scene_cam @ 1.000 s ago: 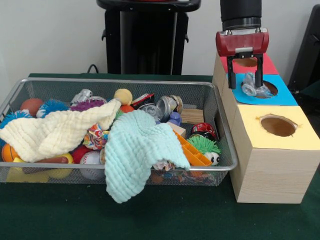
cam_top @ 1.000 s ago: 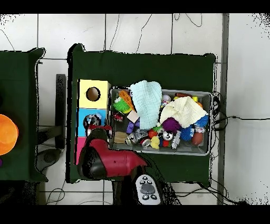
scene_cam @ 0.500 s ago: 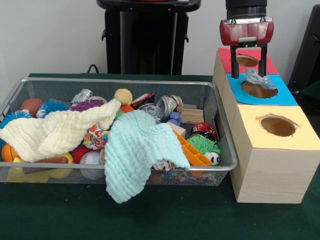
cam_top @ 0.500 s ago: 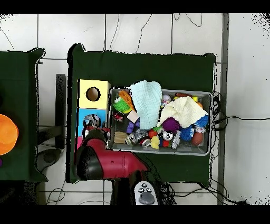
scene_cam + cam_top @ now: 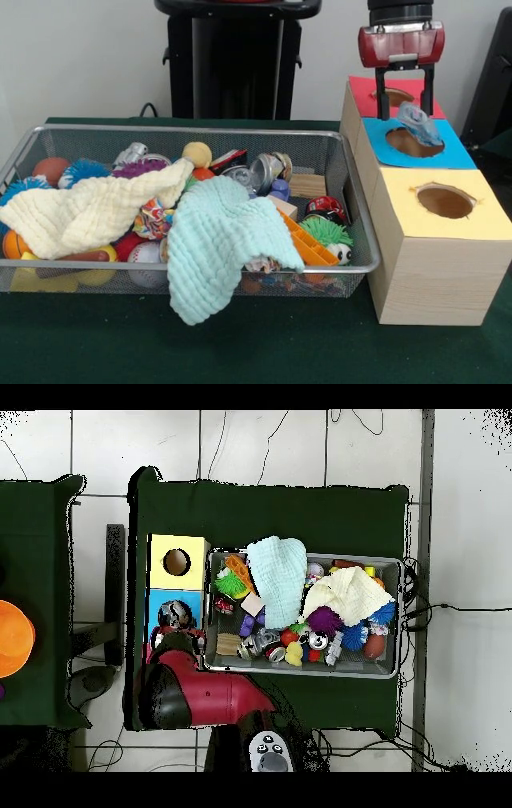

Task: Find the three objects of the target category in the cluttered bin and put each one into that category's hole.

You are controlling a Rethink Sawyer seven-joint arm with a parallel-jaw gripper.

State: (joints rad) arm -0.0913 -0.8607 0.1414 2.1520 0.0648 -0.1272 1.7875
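Note:
A crushed clear bottle (image 5: pixel 416 122) with a bluish label lies tilted at the far rim of the hole (image 5: pixel 410 144) in the blue-topped box, free of the gripper. It also shows over that hole in the overhead view (image 5: pixel 175 614). My gripper (image 5: pixel 404 94) hangs above it, open and empty, over the seam between the red and blue boxes. In the overhead view the red arm (image 5: pixel 195 694) covers the gripper. The wire mesh bin (image 5: pixel 192 130) stands to the left, full of clutter. No other clear bottle shows in it.
Three wooden boxes stand in a row right of the bin: red top (image 5: pixel 436 102), blue top (image 5: pixel 460 154), yellow top (image 5: pixel 480 220), each with a hole. A cream cloth (image 5: pixel 88 210) and a mint cloth (image 5: pixel 216 240) cover much of the bin. Crushed cans (image 5: pixel 264 170), balls and toys lie there.
The gripper has risen and drawn back towards the red box. The bottle, which was between its fingers over the blue hole, now rests at the hole's rim.

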